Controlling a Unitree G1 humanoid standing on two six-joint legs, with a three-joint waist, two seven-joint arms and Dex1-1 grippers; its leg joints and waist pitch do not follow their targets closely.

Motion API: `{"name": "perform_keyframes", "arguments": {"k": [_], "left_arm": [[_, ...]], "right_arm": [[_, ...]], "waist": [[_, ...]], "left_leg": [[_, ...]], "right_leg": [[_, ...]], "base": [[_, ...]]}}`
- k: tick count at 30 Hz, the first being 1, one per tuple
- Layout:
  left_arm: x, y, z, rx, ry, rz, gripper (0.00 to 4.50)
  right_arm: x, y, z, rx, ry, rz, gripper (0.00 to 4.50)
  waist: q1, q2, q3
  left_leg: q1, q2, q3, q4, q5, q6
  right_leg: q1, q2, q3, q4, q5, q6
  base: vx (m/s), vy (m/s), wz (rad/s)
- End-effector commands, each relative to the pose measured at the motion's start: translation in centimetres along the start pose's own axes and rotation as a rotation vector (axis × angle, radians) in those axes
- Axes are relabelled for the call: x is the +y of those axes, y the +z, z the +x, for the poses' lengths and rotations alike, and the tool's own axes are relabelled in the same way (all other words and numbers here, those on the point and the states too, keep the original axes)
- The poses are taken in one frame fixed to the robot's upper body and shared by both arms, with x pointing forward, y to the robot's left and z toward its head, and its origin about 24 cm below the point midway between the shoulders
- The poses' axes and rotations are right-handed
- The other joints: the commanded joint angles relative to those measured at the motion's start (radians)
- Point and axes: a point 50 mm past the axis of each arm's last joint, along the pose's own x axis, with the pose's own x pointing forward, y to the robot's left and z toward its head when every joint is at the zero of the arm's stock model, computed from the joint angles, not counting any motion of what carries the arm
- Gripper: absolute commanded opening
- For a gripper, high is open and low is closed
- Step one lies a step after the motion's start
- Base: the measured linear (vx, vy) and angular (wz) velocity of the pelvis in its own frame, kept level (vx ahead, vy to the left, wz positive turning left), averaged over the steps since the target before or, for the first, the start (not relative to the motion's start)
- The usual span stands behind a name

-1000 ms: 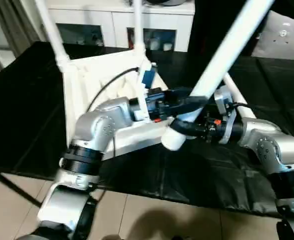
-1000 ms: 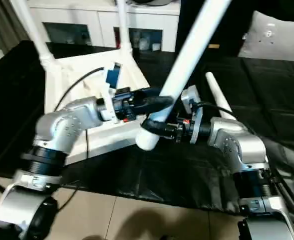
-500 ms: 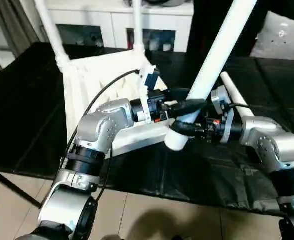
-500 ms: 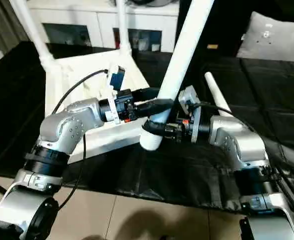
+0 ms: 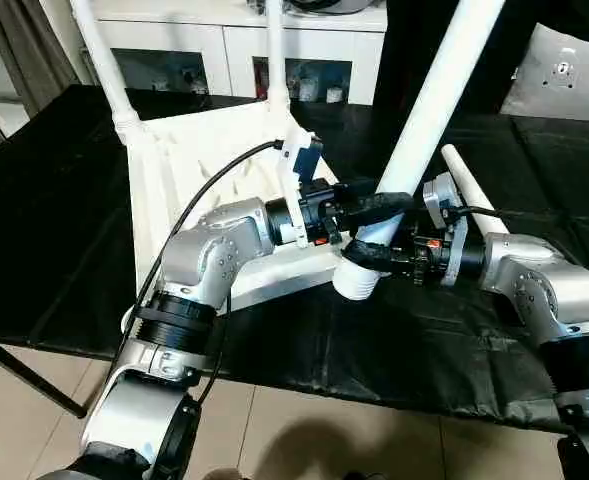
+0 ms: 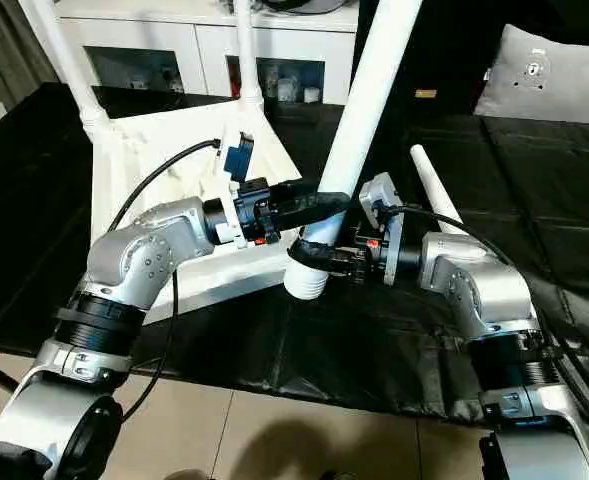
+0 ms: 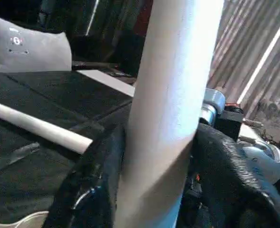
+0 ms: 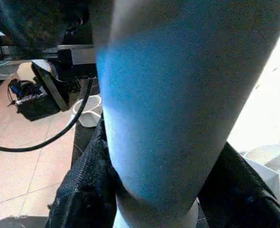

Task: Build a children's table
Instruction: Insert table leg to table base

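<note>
Black sheeting (image 5: 64,200) covers the work surface, with a white cabinet (image 5: 234,45) along the far side. On the left of it lies the table top (image 5: 189,165), underside up, ribs showing, two legs (image 5: 99,55) standing from its far corner sockets. I have a third leg (image 5: 429,110) held steeply up in the middle, thick end low over the top's near right corner. My left gripper (image 5: 379,205) is clamped round it just above my right gripper (image 5: 374,258), which is also closed on it. A fourth leg (image 5: 469,185) lies loose on the right. My worry: the long leg tilts, so its end may miss the socket or twist within both grips. All parts are plain white plastic; the legs taper.
</note>
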Motion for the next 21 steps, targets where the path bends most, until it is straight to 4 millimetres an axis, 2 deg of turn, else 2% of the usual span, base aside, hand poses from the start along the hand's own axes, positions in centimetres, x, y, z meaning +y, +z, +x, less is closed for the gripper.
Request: {"name": "perform_keyframes", "arguments": {"k": [1, 2, 5, 16, 17, 21], "left_arm": [[0.2, 0.4, -0.4, -0.027, 0.023, 0.017, 2.25], [0.2, 0.5, -0.5, -0.033, 0.029, 0.017, 2.1], [0.6, 0.8, -0.7, -0.075, 0.065, 0.013, 2.02], [1.9, 1.8, -1.9, -0.172, 0.17, -0.002, 1.95], [2.0, 1.9, -2.0, -0.177, 0.186, 0.003, 1.95], [2.3, 2.2, -2.2, -0.187, 0.224, 0.014, 1.95]], "right_arm": [[0.1, 1.0, 0.2, -0.012, 0.017, -0.05, 1.87], [0.1, 1.0, 0.2, -0.012, 0.017, -0.05, 1.87], [0.0, 1.1, 0.1, -0.011, 0.006, -0.06, 1.87], [-0.7, 1.6, 0.1, -0.041, -0.062, -0.069, 1.87], [-0.8, 1.8, 0.1, -0.06, -0.066, -0.054, 2.43], [-0.7, 2.3, 0.0, -0.096, -0.045, -0.033, 2.63]], "waist": [[0.004, -0.025, -0.081], [0.005, -0.025, -0.082], [0.004, -0.024, -0.082], [0.004, -0.025, -0.083], [0.003, -0.025, -0.083], [0.003, -0.025, -0.084]], "left_leg": [[-0.014, 0.04, -0.004, -0.05, 0.136, 0.168], [-0.014, 0.04, -0.004, -0.05, 0.136, 0.168], [-0.015, 0.039, -0.004, -0.049, 0.137, 0.169], [-0.015, 0.039, -0.003, -0.048, 0.137, 0.168], [-0.015, 0.038, -0.003, -0.048, 0.137, 0.169], [-0.014, 0.04, -0.004, -0.047, 0.142, 0.168]], "right_leg": [[0.096, -0.065, 0.063, -0.062, -0.198, -0.11], [0.096, -0.065, 0.063, -0.061, -0.198, -0.11], [0.096, -0.064, 0.062, -0.062, -0.196, -0.108], [0.095, -0.064, 0.062, -0.061, -0.2, -0.11], [0.096, -0.063, 0.062, -0.06, -0.198, -0.111], [0.096, -0.063, 0.061, -0.058, -0.18, -0.112]], "base": [[0.0, 0.0, 0.0], [0.0, 0.0, 0.0], [0.0, 0.0, 0.0], [0.0, 0.0, 0.0], [0.0, 0.0, 0.0], [0.0, 0.0, 0.0]]}}
